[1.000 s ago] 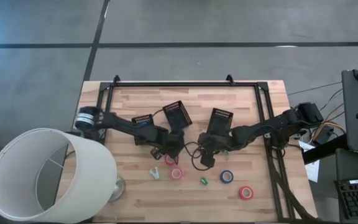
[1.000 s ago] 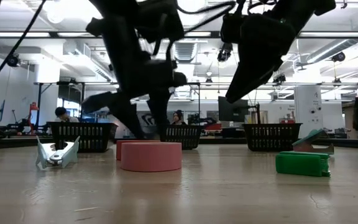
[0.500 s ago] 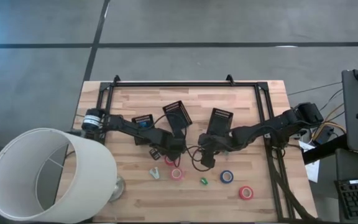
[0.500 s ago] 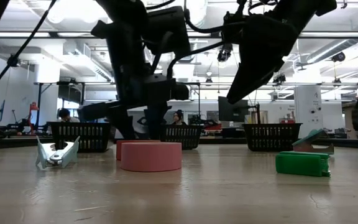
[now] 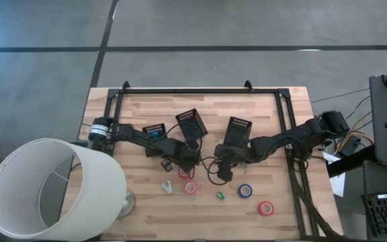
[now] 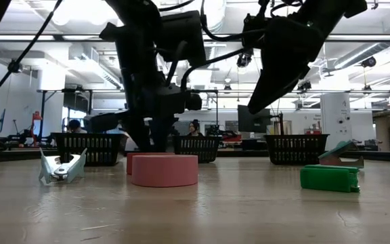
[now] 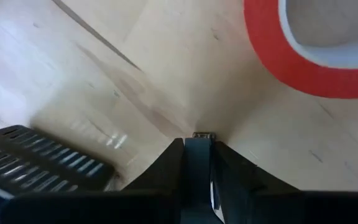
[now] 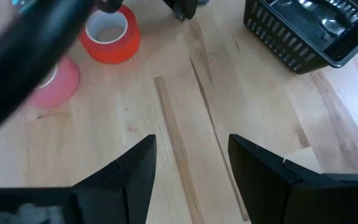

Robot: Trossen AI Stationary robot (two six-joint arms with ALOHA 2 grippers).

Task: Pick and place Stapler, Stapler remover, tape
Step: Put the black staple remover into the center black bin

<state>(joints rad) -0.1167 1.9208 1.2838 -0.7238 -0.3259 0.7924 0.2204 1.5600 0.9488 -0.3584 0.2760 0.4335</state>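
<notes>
The left gripper (image 5: 188, 165) hangs beside the red tape roll (image 7: 316, 59), which runs off the wrist picture's edge (barely a third shows). From above, its fingers are too small to read, and a black bin (image 7: 36, 158) blurs.

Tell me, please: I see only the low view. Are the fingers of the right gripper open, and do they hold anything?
Observer: The right wrist view shows the right gripper open and holding nothing; only the bare wooden table lies below it.
Operator: What lies in front of the left gripper?
Observer: In the left wrist view, the left gripper points at a red ring-shaped tape roll, close but apart from it.
Operator: Is any roll outside my view?
Observer: Yes. The high view shows another red ring-shaped roll near the table's front right corner.
</notes>
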